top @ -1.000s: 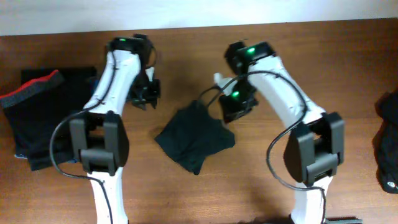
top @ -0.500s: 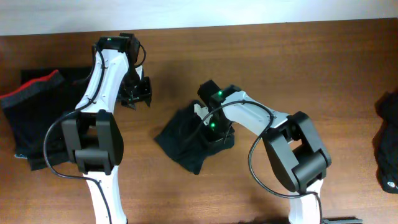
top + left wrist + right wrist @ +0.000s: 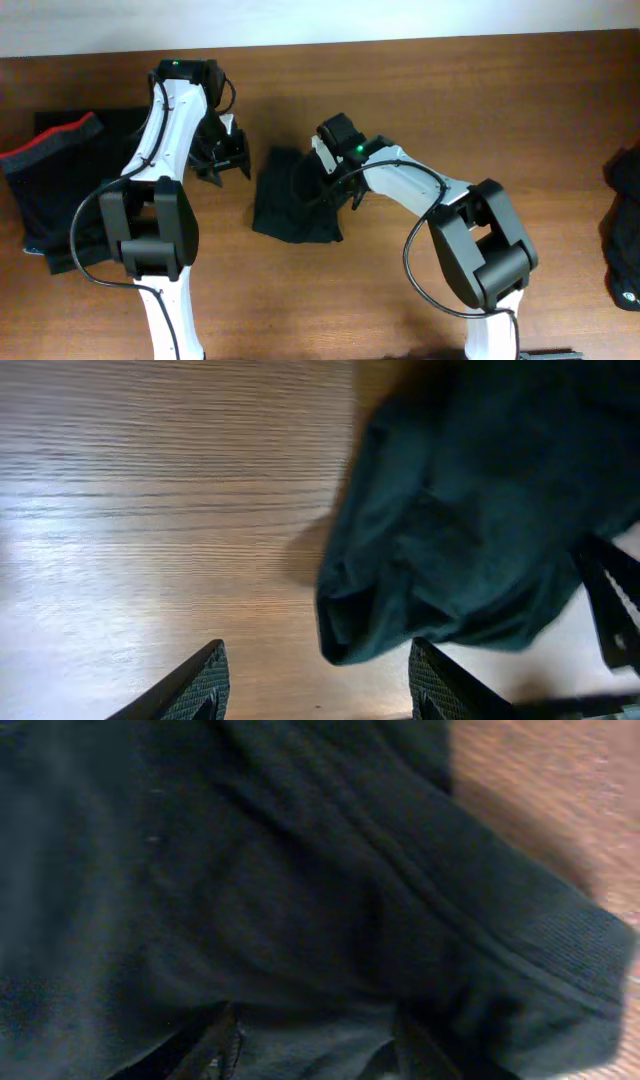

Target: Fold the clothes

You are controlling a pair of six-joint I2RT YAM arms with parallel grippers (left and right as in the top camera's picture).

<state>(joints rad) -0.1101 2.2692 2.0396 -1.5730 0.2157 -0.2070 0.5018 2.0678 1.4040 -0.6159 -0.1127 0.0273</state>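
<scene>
Three dark garments on the table (image 3: 520,90), with both arms at the middle one.
The crumpled black garment (image 3: 285,205) sits mid-table. The right gripper (image 3: 318,1038) is on top of it, fingers spread, tips down in the cloth. The left gripper (image 3: 318,660) hovers just beside it, fingers wide over wood. The red-band garment (image 3: 60,160) lies far left, the third garment (image 3: 625,230) at the right edge.

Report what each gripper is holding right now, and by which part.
Left gripper: nothing; its open jaws hover over the wooden table beside the crumpled black fabric garment. Right gripper: cannot be told; it sits on that garment's middle.
</scene>
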